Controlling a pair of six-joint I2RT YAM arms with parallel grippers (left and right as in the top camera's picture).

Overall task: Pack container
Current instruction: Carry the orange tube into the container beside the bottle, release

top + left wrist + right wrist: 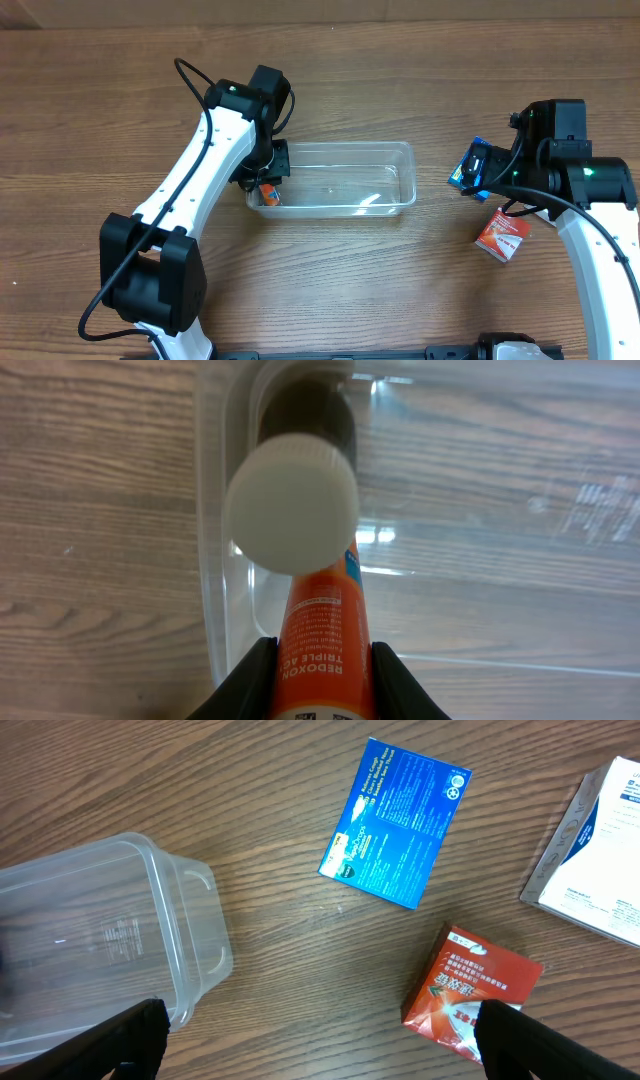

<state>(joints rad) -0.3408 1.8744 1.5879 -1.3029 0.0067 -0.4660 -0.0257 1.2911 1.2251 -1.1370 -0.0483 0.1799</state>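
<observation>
The clear plastic container [345,147] lies at the table's middle. My left gripper [268,186] is at its left end, shut on an orange Redoxon tube [269,194] with a white cap. In the left wrist view the tube [322,625] sits between the fingers [322,682], its cap [292,505] pointing up at the camera over the container's left corner [213,570]. My right gripper [482,170] hovers right of the container, open and empty. In the right wrist view its fingers [320,1045] spread wide, with the container's corner [160,910] at left.
A blue box [395,820] lies flat right of the container, partly under the right gripper in the overhead view [463,170]. A red box [502,235] lies near the right arm and is partly hidden by the right finger in the wrist view [470,988]. A white box [600,870] is at the right edge.
</observation>
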